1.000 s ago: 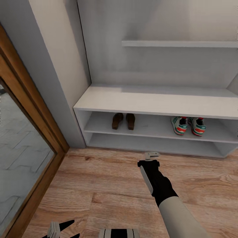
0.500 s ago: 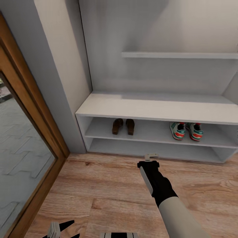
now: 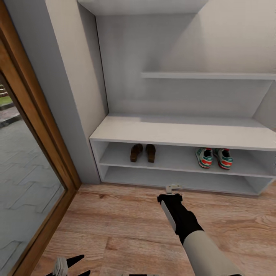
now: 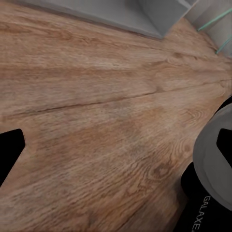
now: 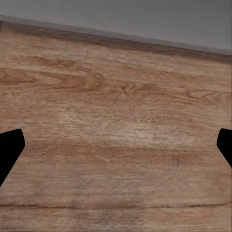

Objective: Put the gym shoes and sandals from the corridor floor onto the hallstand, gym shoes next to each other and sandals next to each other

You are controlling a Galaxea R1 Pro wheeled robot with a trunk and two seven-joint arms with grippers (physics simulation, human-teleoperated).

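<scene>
The two brown sandals [image 3: 142, 152] lie side by side on the upper low shelf of the light-grey hallstand [image 3: 184, 132], towards its left end. On the same shelf, towards the right, the two white and green gym shoes [image 3: 214, 157] sit next to each other. My right gripper [image 3: 173, 187] hangs over the corridor floor [image 3: 126, 226] just in front of the rack, open and empty. The right wrist view has its fingertips [image 5: 9, 150] wide apart above bare planks. My left gripper [image 3: 71, 265] is low at the near left, open and empty.
A wood-framed glass door [image 3: 34, 153] runs along the left, with a grey wall post [image 3: 73, 96] between it and the rack. Above the bench top are a staggered shelf [image 3: 207, 75] and a higher one [image 3: 142, 5]. In the left wrist view the robot's own body [image 4: 212, 174] is close by.
The whole picture has shifted: the rack and shoes sit lower and look slightly smaller, and a higher shelf has come into view, so the camera moved. Shoes and arms keep their places.
</scene>
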